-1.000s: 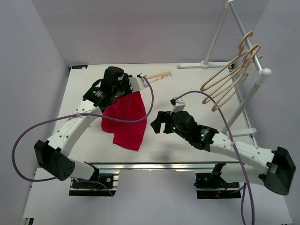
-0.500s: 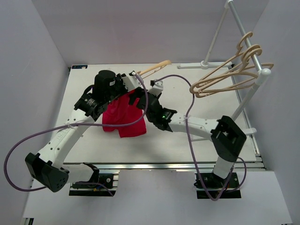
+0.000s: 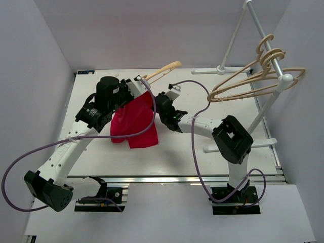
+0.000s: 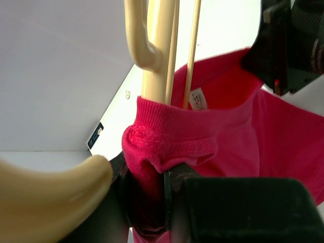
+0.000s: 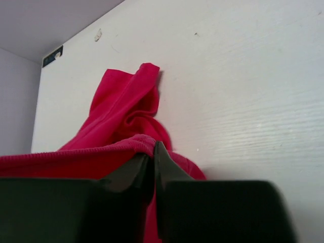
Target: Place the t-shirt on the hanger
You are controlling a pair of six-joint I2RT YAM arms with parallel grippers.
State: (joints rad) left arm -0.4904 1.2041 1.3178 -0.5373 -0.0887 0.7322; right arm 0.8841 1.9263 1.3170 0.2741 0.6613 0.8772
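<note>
Left gripper [image 4: 147, 187] pinches t-shirt [image 3: 134, 119] collar against hanger [image 3: 163, 70], cloth draped below hanger; right gripper [image 5: 152, 162] clamped on shirt edge; risk: its pull strips collar off hanger.

White counter [image 3: 101, 157], and the red t-shirt [image 3: 135, 132] trails its lower folds down onto it near the middle. A small dark sticker [image 3: 86, 72] sits at the far-left corner. The white rack [image 3: 223, 70] plants its feet along the far and right edges.

Crimson t-shirt [image 3: 132, 119], white neck label [image 4: 197, 98], light-tan hanger [image 3: 163, 69], white table [image 3: 177, 152]
</note>
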